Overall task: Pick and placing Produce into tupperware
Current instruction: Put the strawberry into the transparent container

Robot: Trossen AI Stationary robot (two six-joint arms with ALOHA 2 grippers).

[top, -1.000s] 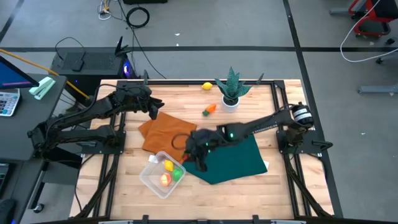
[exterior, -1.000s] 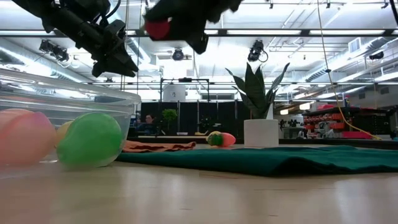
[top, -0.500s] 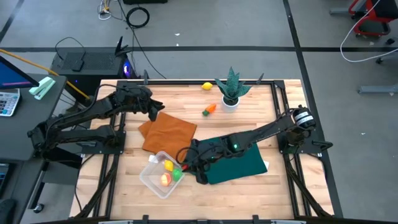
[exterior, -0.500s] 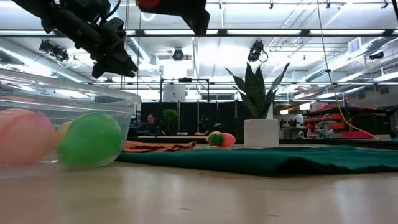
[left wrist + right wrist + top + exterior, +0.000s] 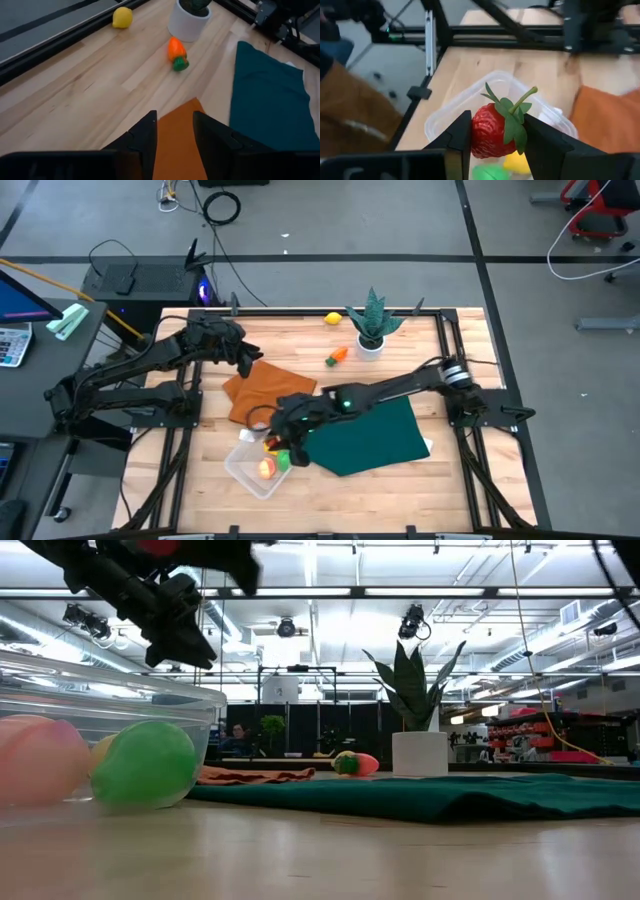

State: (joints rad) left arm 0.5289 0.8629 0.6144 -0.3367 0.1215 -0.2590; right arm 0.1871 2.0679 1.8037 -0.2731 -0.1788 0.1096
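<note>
**Strawberry held over the tub**

The wooden table (image 5: 400,345) carries everything, and the clear tupperware (image 5: 243,469) near its front edge serves as the landmark. Just beside the tub, on the side toward the right arm's base, lies the dark green cloth (image 5: 375,435); behind the tub, toward the far edge, lies the orange cloth (image 5: 265,390), touching the green one. Well beyond the tub, near the far edge, stands the spiky plant in a white pot (image 5: 372,325).

The right gripper (image 5: 492,131) hangs directly above the tub, its fingers clamped on a red strawberry (image 5: 492,131) with a green leafy cap. The left gripper (image 5: 174,131) hovers well behind the tub, above the orange cloth's far corner, fingers a little apart with nothing between them.

Inside the tub sit a green piece (image 5: 147,764), a peach-orange piece (image 5: 40,762) and a yellow piece (image 5: 516,163). Far from the tub, a carrot (image 5: 175,53) lies just beside the pot, and a lemon (image 5: 122,17) rests near the table's far edge.
</note>
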